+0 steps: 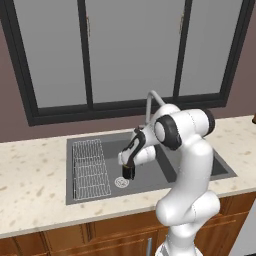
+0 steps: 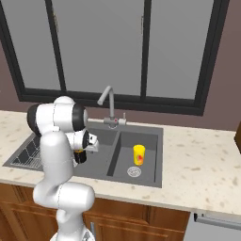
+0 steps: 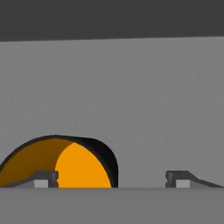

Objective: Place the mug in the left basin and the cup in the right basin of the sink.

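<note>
In the speckled tabletop (image 1: 30,185) sits the sink (image 1: 195,172); its left basin (image 1: 145,185) holds the rack (image 1: 90,167) and the arm's hand (image 1: 128,172), low near the drain. The cup (image 2: 139,154) stands upright in the right basin (image 2: 150,141). The hand's fingers (image 3: 43,178) are spread wide, pinching nothing. The mug (image 3: 70,164) lies just at one fingertip, probably resting on the basin floor. It looks light, rigid and smooth; the rim or handle would be the place to hold it.

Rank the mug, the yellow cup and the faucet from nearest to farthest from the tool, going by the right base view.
1. The mug, right under the tool in the left basin.
2. The faucet, behind at the back rim.
3. The cup, across the divider in the right basin.
</note>
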